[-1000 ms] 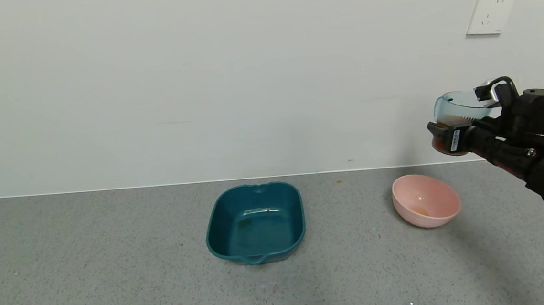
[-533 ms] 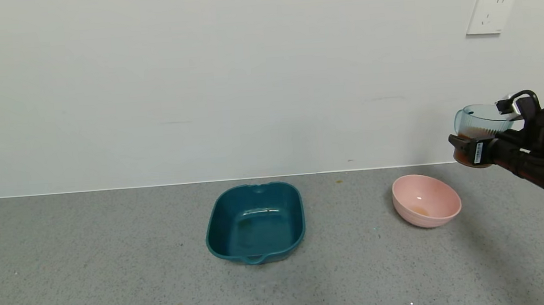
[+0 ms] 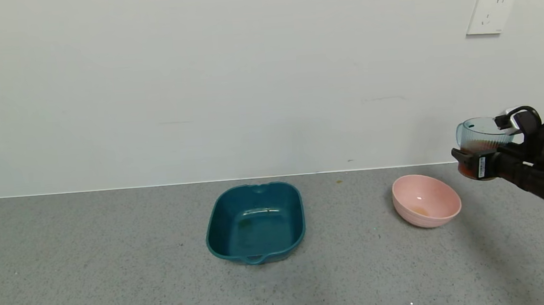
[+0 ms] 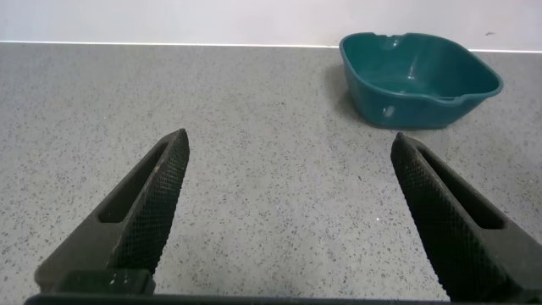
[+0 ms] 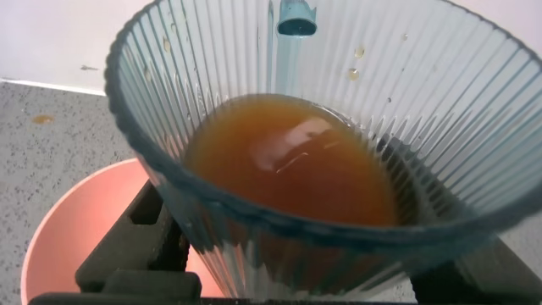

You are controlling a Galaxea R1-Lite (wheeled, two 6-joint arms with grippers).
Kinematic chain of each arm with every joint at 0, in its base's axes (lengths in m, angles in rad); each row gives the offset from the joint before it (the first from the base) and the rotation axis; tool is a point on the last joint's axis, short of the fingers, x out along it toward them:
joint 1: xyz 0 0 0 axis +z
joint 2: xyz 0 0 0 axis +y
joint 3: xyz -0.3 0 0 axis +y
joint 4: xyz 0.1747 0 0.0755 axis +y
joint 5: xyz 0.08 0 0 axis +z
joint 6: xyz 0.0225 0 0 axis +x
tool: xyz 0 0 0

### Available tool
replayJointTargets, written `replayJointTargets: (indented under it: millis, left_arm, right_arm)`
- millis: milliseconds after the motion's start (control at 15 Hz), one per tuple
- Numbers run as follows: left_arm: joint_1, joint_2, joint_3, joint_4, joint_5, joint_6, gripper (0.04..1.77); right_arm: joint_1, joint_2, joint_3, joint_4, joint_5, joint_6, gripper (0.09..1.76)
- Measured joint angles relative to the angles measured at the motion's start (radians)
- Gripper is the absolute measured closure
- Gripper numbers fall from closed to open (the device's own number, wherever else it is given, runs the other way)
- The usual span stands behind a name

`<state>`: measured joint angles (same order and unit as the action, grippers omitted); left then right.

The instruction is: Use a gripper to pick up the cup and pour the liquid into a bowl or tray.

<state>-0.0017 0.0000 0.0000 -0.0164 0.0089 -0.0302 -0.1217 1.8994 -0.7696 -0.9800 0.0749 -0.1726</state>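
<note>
Right gripper (image 3: pixel 475 165): clamped on the lower body of the cup (image 3: pixel 482 137), fingers low on the wall so the rim stays free for pouring; held in the air just to the right of and above the pink bowl (image 3: pixel 441 211), near upright, being lowered away from the bowl. Liquid (image 5: pixel 292 172): brown-orange, filling the lower part of the ribbed tumbler, surface roughly level. Pink bowl: stands on the grey counter (image 3: pixel 116 259), a faint trace of tan at its bottom, apparently the chosen target since it sits nearest the cup. Teal tray (image 3: pixel 219 223): well apart to the left, seemingly unused. Left gripper (image 4: pixel 288 212): jaws spread wide, parked high over the counter, holding nothing
</note>
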Motion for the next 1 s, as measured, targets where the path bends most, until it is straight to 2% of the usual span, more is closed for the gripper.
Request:
replayJointTargets:
  millis: [267, 533, 1000]
  left_arm:
    - [0.000, 0.000, 0.000, 0.000, 0.000, 0.000, 0.09]
    - [0.000, 0.000, 0.000, 0.000, 0.000, 0.000, 0.09]
    - [0.000, 0.000, 0.000, 0.000, 0.000, 0.000, 0.09]
  right_arm:
    - [-0.061, 0.011, 0.042, -0.021, 0.074, -0.093, 0.46]
    - [-0.107, 0.019, 0.057, -0.021, 0.132, -0.122, 0.46]
    - [-0.118, 0.085, 0.064, -0.085, 0.143, -0.169, 0.46]
